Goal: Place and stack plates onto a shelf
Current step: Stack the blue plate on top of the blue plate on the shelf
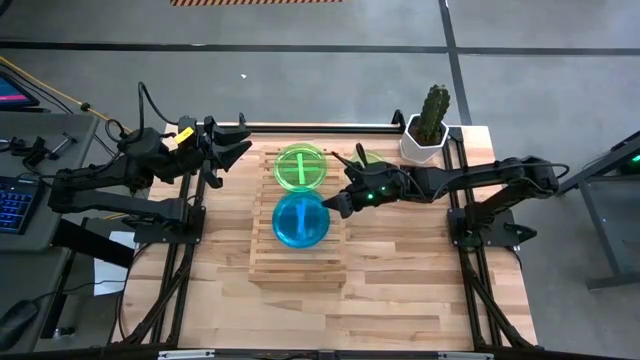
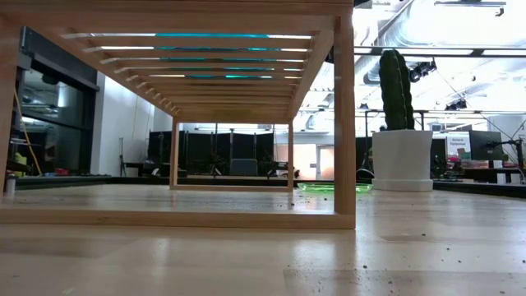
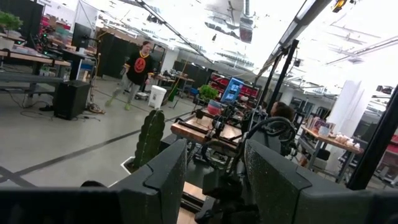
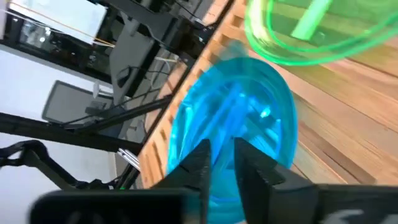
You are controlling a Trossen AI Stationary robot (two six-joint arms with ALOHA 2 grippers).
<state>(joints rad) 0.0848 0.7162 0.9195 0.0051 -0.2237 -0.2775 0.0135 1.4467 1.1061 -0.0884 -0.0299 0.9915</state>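
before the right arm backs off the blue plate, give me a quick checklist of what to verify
1. Blue plate lying on the shelf: ok, it sits on the slats near the middle of the rack.
2. Right gripper free of the blue plate: not ok, its fingers sit narrowly parted at the plate's rim.
3. Green plate clear of the blue one: not ok in the high view, it rests on the far end of the shelf, with their rims meeting.
4. Left gripper out of the way: ok, it hangs open off the shelf's far left corner.
5. Cactus pot clear of the right arm's way back: cannot tell.
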